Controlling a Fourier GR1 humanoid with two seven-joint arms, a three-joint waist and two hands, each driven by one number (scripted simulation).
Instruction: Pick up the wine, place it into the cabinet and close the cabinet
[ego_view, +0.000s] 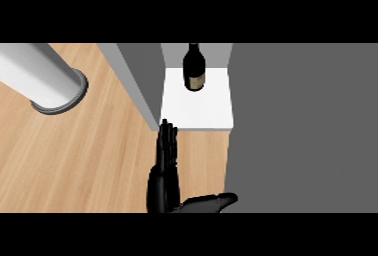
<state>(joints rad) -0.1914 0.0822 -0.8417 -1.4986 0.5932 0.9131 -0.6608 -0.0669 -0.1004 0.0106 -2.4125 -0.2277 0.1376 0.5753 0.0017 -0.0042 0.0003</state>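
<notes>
Closest to me is my left hand (164, 175), black, at the lower edge of the view. Its fingers (168, 142) are straight and point up the view, the thumb is splayed out to the right, and it holds nothing. It looks to be at rest rather than at work. The fingertips show just below the near left corner of the cabinet's opening, but I cannot tell whether they touch anything there. My right hand does not show at all.

Under the hand runs the light wooden counter top (81, 160). Beyond it the dark glass wine bottle with a tan label (194, 70) stands upright on the white shelf (201, 107) inside the cabinet, toward the back and well clear of the shelf's front edge. A mid-grey panel (136, 80) borders the opening on the left and a broad dark grey surface (303, 125) fills the right. I cannot say for certain which of the two is the door leaf. Far left, a tall pale grey cylinder with a darker ring at its foot (44, 77) stands on the counter, well apart from everything else.

As I judge it, picking and placing are finished: the wine is in its place and nothing grips it. Only closing the cabinet remains, since the opening is plainly uncovered. The next move calls for a hand brought flat against the door's outer face and swept across the opening. With the bottle set so far back, I expect the door to pass without catching it.
</notes>
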